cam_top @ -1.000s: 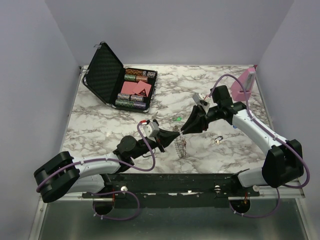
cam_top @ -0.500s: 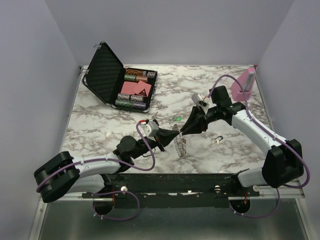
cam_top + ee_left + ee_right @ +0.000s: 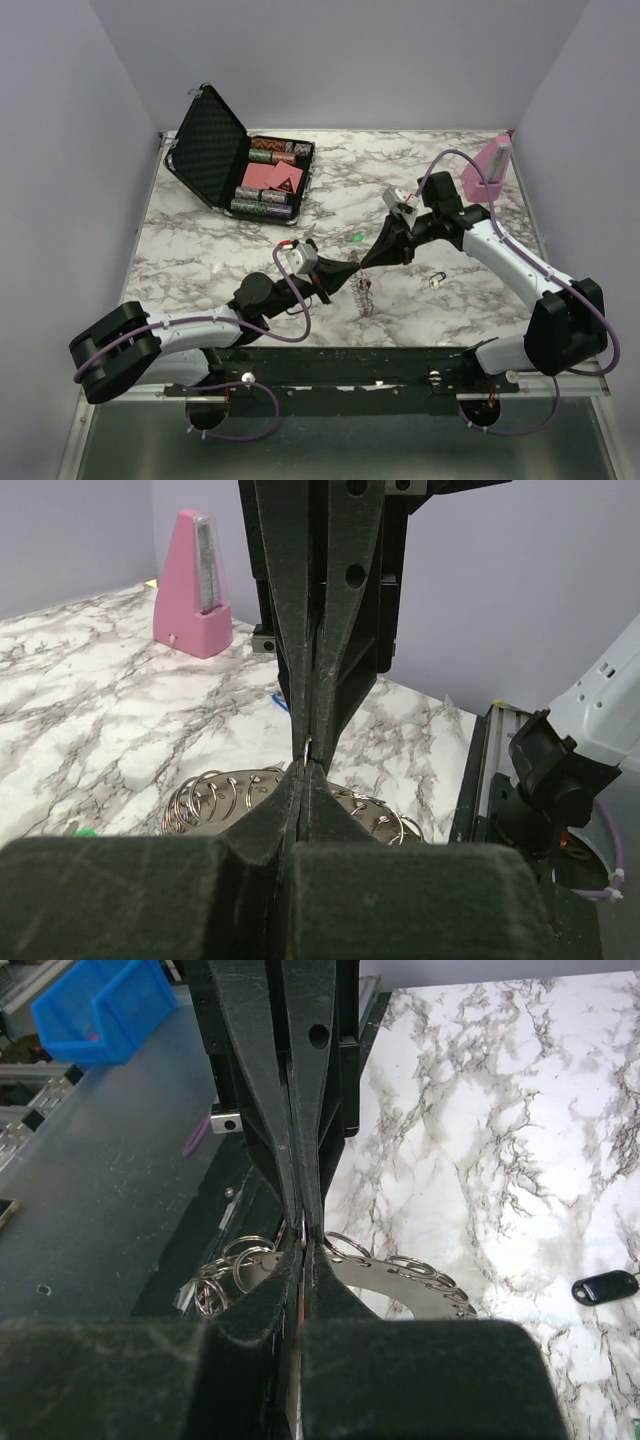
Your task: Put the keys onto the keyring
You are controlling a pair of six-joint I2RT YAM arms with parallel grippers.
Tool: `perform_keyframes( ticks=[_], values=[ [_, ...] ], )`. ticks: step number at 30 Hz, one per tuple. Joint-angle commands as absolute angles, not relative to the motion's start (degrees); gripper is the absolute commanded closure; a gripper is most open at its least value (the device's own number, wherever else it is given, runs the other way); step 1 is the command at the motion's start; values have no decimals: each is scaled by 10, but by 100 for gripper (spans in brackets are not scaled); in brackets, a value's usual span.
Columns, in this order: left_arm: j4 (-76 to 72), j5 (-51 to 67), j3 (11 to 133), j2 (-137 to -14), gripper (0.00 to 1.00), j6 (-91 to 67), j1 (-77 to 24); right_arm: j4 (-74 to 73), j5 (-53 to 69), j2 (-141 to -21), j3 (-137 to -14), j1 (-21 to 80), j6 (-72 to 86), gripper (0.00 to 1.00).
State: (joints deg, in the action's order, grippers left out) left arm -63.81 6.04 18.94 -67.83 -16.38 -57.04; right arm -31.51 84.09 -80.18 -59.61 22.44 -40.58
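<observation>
Two pincers (image 3: 354, 270) (image 3: 367, 262) tip-to-tip on keyring (image 3: 365, 296), mid-table (image 3: 200, 250)

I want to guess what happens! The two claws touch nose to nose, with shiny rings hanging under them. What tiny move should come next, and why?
Probably the left gripper should open and back gently away while the right gripper holds firm. Both look shut, tips meeting at one small loop of the keyring, whose other loops hang below; the right gripper can now hold it alone.
</observation>
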Motion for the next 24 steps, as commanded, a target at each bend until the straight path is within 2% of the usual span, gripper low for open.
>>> perform_keyframes(
  ticks=[1,2,6,7,9,10,13,16,20,24],
  values=[
    [-671,51,195,-680,100,-167,-571,-321,893,-798,-597,230,-414,97],
    [-672,51,194,-679,100,-166,-571,-327,889,-798,-599,230,-423,99],
    [-673,45,179,-666,99,-157,-570,-363,874,-797,-610,230,-456,100],
    [-669,42,173,-658,89,-153,-570,-369,868,-798,-613,231,-464,100],
    [-644,34,163,-626,56,-144,-566,-385,853,-797,-619,231,-479,100],
    [-624,32,160,-605,46,-140,-564,-394,846,-797,-622,231,-487,100],
    [-523,34,156,-529,30,-115,-556,-406,832,-796,-625,231,-500,100],
    [-422,58,160,-455,24,-73,-546,-424,819,-795,-631,231,-521,100],
    [-303,105,175,-401,24,-14,-538,-439,811,-795,-632,231,-537,100],
    [-201,118,229,-416,34,-3,-536,-446,796,-795,-635,231,-548,100]
  ],
)
